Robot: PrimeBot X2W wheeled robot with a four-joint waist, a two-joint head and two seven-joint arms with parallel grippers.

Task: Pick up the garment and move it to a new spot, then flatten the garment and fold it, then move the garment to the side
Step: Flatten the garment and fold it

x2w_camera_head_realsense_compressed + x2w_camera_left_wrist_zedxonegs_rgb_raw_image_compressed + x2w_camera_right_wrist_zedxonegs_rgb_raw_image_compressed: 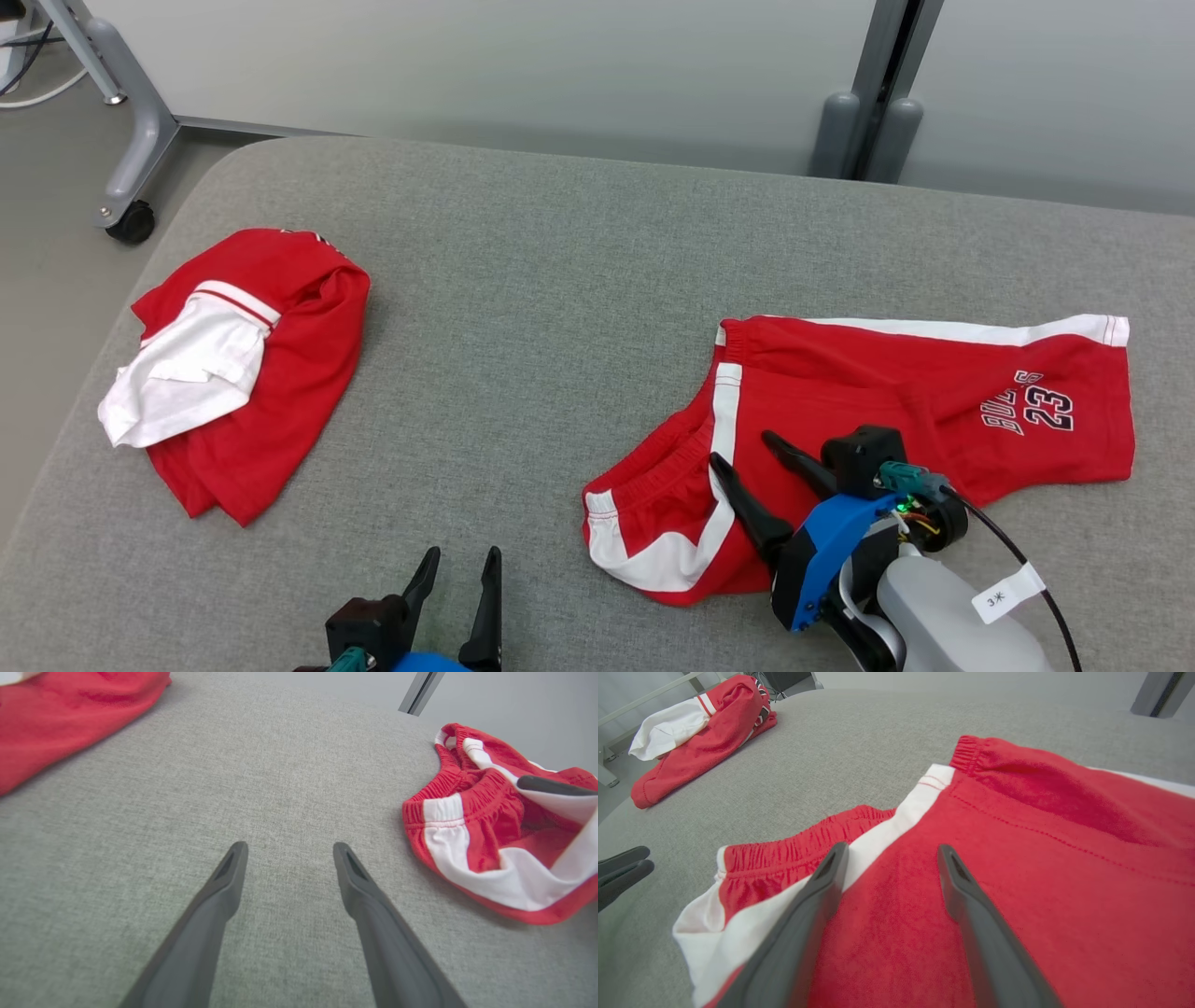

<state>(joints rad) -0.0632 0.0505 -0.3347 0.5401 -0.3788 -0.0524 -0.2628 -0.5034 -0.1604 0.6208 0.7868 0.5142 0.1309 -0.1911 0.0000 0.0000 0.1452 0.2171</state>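
Lower right: right tool [740, 446] hovers wide open, empty, over red shorts [934, 401], likely ready to smooth them. Bottom centre: left tool [462, 553] open, empty, above desk [560, 280].

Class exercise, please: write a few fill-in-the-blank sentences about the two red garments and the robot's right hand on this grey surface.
The red shorts bear the number ____. The right hand, above the shorts, has its fingers ____. The other red garment lies on the robot's ____ side of the shorts. The stripe along the shorts' edge is coloured ____.
Missing words: 23, open, left, white.
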